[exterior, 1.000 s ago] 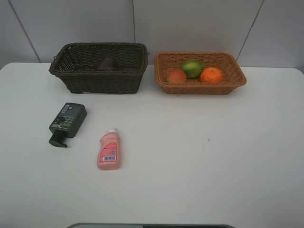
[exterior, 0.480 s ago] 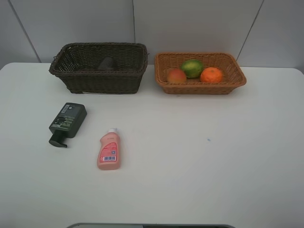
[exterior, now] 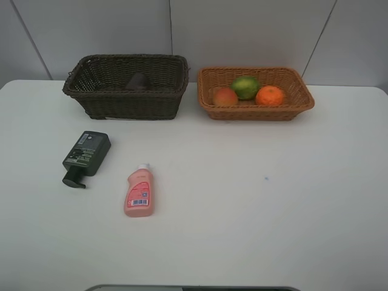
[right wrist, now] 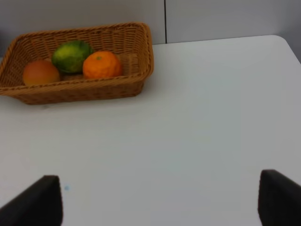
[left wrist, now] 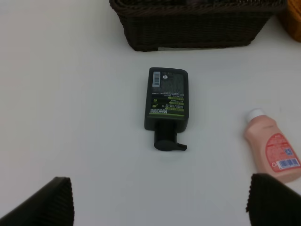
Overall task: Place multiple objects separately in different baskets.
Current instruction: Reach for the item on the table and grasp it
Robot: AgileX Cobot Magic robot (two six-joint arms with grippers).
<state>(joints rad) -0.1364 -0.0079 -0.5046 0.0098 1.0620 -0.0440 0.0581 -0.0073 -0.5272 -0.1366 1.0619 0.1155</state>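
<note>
My left end effector (left wrist: 162, 202) and right end effector (right wrist: 162, 200) both spread wide, empty, pump bottle (exterior: 88, 154) and pink bottle (exterior: 139, 193) before dark basket (exterior: 124, 104), tan basket (exterior: 254, 113) beside it

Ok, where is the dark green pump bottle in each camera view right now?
Exterior high: pump bottle lies left on the table, in front of the dark brown basket.
Left wrist: pump bottle mid-frame, pump head pointing away from that basket.
Right wrist: not in it.
Shared landmark: the dark brown basket.
</note>
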